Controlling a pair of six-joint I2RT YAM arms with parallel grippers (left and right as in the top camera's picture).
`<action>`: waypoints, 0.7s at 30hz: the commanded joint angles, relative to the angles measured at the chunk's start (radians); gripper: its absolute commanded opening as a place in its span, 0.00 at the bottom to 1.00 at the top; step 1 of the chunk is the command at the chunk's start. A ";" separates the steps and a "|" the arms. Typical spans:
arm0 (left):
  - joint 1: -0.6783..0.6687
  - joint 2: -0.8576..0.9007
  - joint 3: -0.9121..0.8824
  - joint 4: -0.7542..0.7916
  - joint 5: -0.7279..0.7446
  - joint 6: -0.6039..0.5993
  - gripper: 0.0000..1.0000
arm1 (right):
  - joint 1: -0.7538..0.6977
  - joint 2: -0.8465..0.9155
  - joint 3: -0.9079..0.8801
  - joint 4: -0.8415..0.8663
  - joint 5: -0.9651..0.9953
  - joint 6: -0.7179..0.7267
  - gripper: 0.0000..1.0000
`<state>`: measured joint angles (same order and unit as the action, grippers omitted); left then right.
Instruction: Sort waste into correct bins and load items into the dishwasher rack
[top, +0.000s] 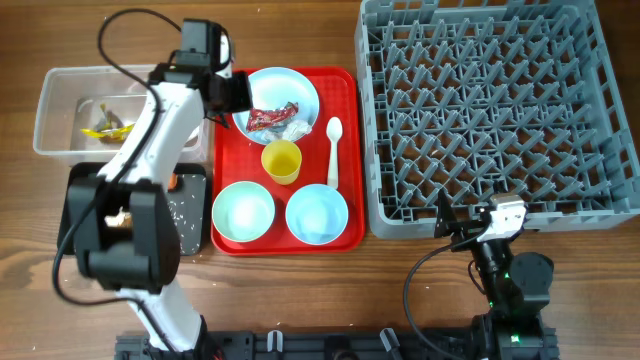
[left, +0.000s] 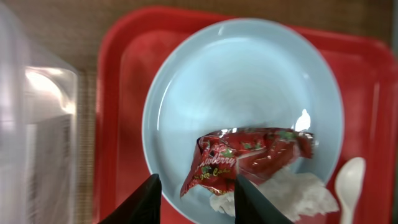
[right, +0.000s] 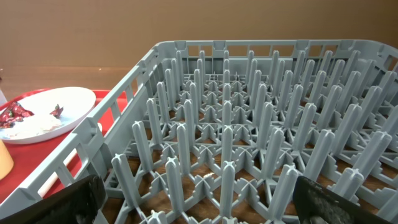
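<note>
Over the plate (left: 249, 74) on the red tray (left: 124, 56), hovering with the left gripper (left: 198, 202): jaws well apart, framing the near end of the red wrapper (left: 249, 155) in the wrist view, holding nothing. Shows the wrapper resting partly on the white tissue (left: 280, 193), with the spoon (left: 349, 177) just beside the plate. Parked at the near edge of the rack (right: 249, 124) with the right gripper (right: 199, 208), spread wide and empty.

Likely to pinch tissue along with wrapper if closed too deep, given the two touching. Could squirt the slick foil out sideways, or shove the plate, if pressed down hard. Risks a wrong-bin drop at the clear tub (top: 60, 85) if both lifted together.
</note>
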<state>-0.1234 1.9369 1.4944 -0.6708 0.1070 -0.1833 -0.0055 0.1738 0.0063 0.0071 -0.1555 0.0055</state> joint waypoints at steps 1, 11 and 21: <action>-0.014 0.088 0.009 0.020 0.016 0.048 0.37 | -0.003 -0.002 -0.001 0.003 0.007 -0.005 1.00; -0.045 0.177 0.009 0.077 0.015 0.075 0.44 | -0.003 -0.002 -0.001 0.003 0.007 -0.005 1.00; -0.045 0.146 0.010 0.096 0.015 0.075 0.04 | -0.003 -0.002 -0.001 0.003 0.006 -0.005 1.00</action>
<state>-0.1677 2.1262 1.4944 -0.5873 0.1074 -0.1135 -0.0055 0.1741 0.0063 0.0071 -0.1555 0.0055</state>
